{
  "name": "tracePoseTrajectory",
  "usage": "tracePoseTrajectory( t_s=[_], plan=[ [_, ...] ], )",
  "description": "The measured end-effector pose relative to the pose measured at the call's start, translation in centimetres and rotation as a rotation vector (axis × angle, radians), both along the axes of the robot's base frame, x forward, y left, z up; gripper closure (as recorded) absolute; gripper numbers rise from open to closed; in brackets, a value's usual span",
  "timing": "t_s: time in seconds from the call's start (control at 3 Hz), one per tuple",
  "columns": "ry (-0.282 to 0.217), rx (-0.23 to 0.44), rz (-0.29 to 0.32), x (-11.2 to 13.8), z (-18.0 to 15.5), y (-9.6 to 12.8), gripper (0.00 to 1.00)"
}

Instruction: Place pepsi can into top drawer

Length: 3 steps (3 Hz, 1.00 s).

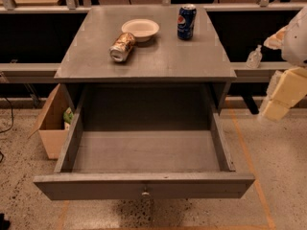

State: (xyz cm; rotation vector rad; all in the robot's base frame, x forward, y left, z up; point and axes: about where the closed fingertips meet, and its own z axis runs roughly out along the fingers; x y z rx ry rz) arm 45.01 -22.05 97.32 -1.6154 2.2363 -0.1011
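Observation:
The pepsi can (186, 21) stands upright at the back right of the grey cabinet top (158, 61). It is dark blue with a round logo and a silver top. The top drawer (144, 185) is pulled wide open below the cabinet top and nothing lies in it. Its small round knob (145, 193) sits at the middle of the front panel. My gripper (276, 104) is at the cream-coloured end of the arm by the right edge of the view. It hangs beside the drawer's right side, well away from the can and holding nothing I can see.
A brown-gold can (122, 47) lies on its side on the cabinet top, next to a white bowl (140, 29). A cardboard box (52, 123) stands on the floor to the left. A small clear bottle (253, 57) sits on a ledge at the right.

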Motion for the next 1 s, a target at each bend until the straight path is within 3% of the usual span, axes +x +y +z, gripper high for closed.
tracePoseTrajectory(
  t_s=[0.33,0.67,1.0],
  plan=[
    [-0.059,0.17,-0.192,3.3,-2.3,-2.6,0.0],
    [-0.149,0.334,-0.333,9.0,-3.5,-4.4,0.0],
    [-0.286,0.49,-0.368,16.7,-2.6,-4.7,0.0]
  ],
)
